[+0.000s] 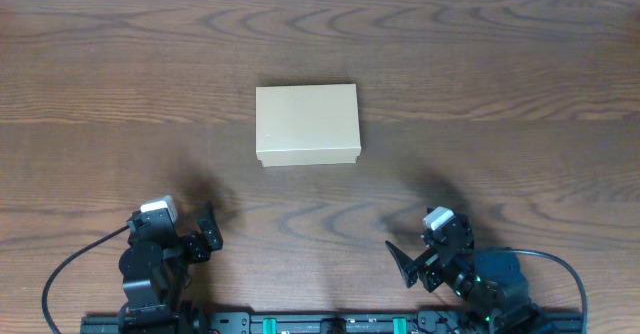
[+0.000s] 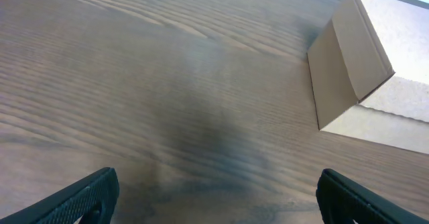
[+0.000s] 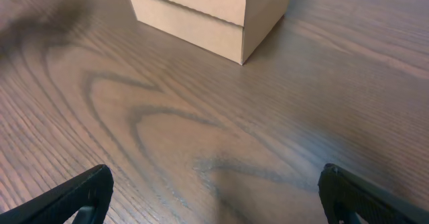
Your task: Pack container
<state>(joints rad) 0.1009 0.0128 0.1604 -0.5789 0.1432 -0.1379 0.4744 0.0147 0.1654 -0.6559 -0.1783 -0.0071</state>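
Note:
The container (image 1: 306, 124) is a plain tan cardboard box with its lid down, lying flat in the middle of the wooden table. My left gripper (image 1: 207, 232) rests near the front edge, below and left of the box, open and empty. My right gripper (image 1: 425, 246) sits near the front edge to the right, also open and empty. In the left wrist view the box (image 2: 348, 70) lies far ahead at the upper right, and the open gripper (image 2: 218, 200) has only bare wood between its fingers. In the right wrist view the box (image 3: 208, 9) lies ahead at the top, well beyond the open gripper (image 3: 218, 197).
The dark wood-grain table (image 1: 500, 94) stretches all around the box. Black cables (image 1: 60, 274) loop from both grippers' wrists out to the sides and down to the front edge. A mounting rail (image 1: 330, 324) runs along the bottom between the arms.

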